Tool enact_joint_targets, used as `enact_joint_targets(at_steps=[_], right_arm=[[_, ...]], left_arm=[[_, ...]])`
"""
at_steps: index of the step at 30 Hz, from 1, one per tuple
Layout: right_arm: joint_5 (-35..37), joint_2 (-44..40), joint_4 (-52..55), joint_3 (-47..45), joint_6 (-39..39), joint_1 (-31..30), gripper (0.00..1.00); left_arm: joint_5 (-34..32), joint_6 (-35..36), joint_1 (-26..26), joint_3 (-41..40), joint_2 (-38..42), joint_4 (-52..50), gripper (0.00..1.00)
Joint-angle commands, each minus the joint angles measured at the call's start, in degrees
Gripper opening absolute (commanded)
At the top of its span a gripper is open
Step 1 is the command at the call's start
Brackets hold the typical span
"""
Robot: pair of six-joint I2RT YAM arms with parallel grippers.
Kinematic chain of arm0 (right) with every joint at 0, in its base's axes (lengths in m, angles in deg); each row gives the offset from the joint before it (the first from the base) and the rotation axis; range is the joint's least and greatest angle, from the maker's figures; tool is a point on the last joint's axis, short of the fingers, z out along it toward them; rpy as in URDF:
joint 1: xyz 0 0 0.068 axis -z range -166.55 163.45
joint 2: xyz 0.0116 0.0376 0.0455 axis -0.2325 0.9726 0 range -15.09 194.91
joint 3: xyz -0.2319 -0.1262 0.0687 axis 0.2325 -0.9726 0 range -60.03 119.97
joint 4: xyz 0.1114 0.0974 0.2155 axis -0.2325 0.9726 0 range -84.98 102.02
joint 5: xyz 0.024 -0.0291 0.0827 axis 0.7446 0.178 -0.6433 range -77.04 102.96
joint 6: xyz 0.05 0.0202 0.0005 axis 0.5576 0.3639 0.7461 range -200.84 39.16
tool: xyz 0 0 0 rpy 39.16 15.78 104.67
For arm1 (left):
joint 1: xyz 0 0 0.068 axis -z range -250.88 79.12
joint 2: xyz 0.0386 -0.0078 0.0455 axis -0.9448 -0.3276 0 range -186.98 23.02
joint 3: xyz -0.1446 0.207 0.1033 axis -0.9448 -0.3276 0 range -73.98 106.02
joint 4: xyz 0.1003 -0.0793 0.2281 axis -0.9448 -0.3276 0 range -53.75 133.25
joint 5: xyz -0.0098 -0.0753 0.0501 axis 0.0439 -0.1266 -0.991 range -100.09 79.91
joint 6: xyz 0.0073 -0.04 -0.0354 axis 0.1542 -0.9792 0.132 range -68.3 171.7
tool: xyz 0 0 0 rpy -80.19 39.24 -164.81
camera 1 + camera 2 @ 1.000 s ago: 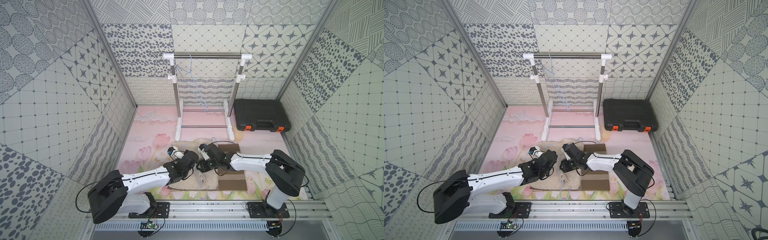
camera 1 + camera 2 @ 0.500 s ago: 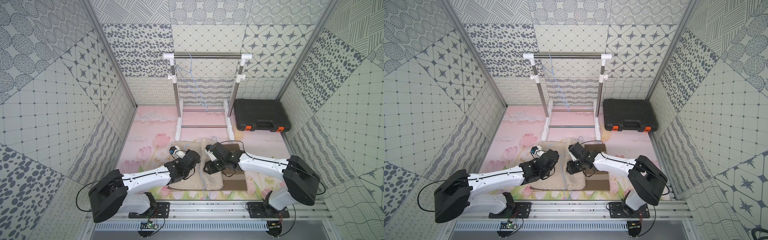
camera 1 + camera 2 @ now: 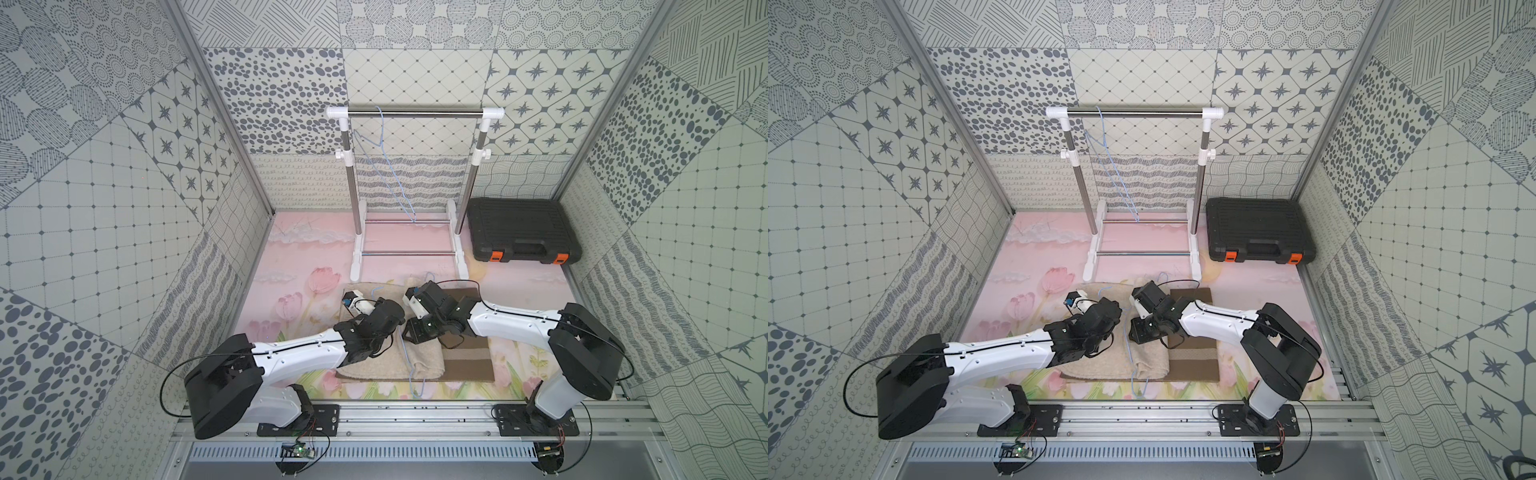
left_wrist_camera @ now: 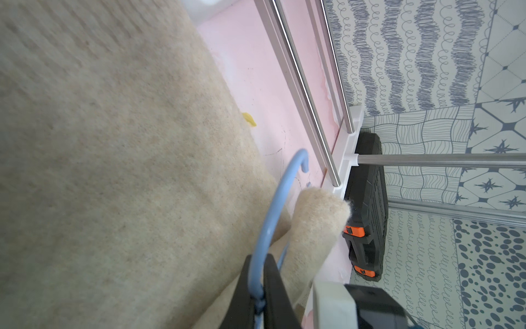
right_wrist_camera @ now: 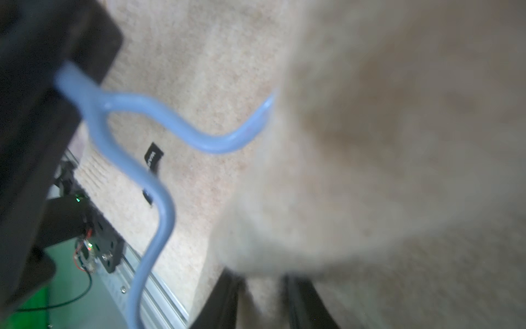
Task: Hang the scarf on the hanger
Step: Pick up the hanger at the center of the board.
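Note:
The scarf (image 3: 422,359) is beige with a brown striped end (image 3: 469,357) and lies flat on the pink mat in both top views (image 3: 1142,359). A thin blue wire hanger (image 3: 409,368) rests across it. My left gripper (image 3: 397,328) is shut on the hanger's neck (image 4: 257,284), and the hook (image 4: 284,182) curves out ahead of the fingers. My right gripper (image 3: 409,334) sits close beside it, over the scarf's beige part. Its jaws (image 5: 263,287) are closing on a raised fold of scarf (image 5: 370,142). The hanger (image 5: 159,205) passes just beside that fold.
A clothes rack (image 3: 415,113) with a steel top bar stands at the back, with another blue wire hanger (image 3: 384,166) hanging from it. A black tool case (image 3: 523,232) with orange latches lies to its right. Patterned walls close in three sides.
The right gripper's jaws have narrowed onto a fold of the scarf, and the right arm swung out to the right and back. The left arm has stayed put, holding the hanger.

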Motion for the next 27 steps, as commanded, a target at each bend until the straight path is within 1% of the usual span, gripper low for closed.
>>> enact_joint_targets(at_steps=[1, 2, 3, 5, 6, 7, 8, 9, 11, 13, 16, 22, 27], right_arm=[[-4.03, 7.00, -8.45, -0.83, 1.72, -0.28, 0.13], [-4.87, 8.49, -10.53, -1.23, 2.16, -0.17, 0.10], [-5.75, 9.47, -12.90, -1.71, 2.69, -0.16, 0.09], [-7.42, 10.25, -17.43, -3.44, 4.17, -0.08, 0.08], [-7.41, 9.65, -17.53, -3.65, 4.05, 0.01, 0.11], [-6.86, 7.81, -16.48, -4.02, 3.63, 0.49, 0.20], [-6.02, 5.24, -15.25, -4.55, 3.29, 1.17, 0.34], [-5.12, 2.26, -13.94, -5.23, 3.05, 1.91, 0.45], [-3.75, -2.94, -10.74, -6.69, 2.74, 3.28, 0.53], [-3.01, -6.51, -5.82, -5.94, 1.33, 3.81, 0.55], [-1.85, -10.30, -1.95, -4.91, 0.31, 4.12, 0.55], [-0.37, -12.01, 0.90, -2.89, -0.56, 4.30, 0.54], [-0.69, -13.33, 1.47, -1.62, -0.34, 4.32, 0.51]], left_arm=[[1.89, -0.79, 1.28, 1.71, -1.83, 3.29, 0.00], [1.69, -0.86, 1.53, 2.06, -1.94, 3.66, 0.00], [1.52, -0.79, 1.84, 2.55, -2.17, 3.84, 0.00], [1.45, -1.12, 2.33, 3.72, -2.96, 4.43, 0.00], [1.69, -0.76, 2.32, 4.35, -3.49, 4.95, 0.00], [1.70, -0.38, 2.40, 4.71, -3.91, 4.90, 0.00], [1.53, -0.72, 2.37, 4.56, -3.86, 4.63, 0.00], [1.27, -1.16, 2.40, 4.20, -3.77, 4.17, 0.00], [0.77, -1.25, 2.49, 3.93, -3.36, 2.86, 0.00], [0.39, -1.21, 2.50, 3.88, -3.15, 2.15, 0.00], [0.11, -0.53, 2.50, 3.92, -3.02, 1.99, 0.00], [-0.12, -0.33, 2.48, 4.17, -2.92, 1.24, 0.00], [0.02, -0.21, 2.59, 4.44, -3.02, 1.07, 0.00]])
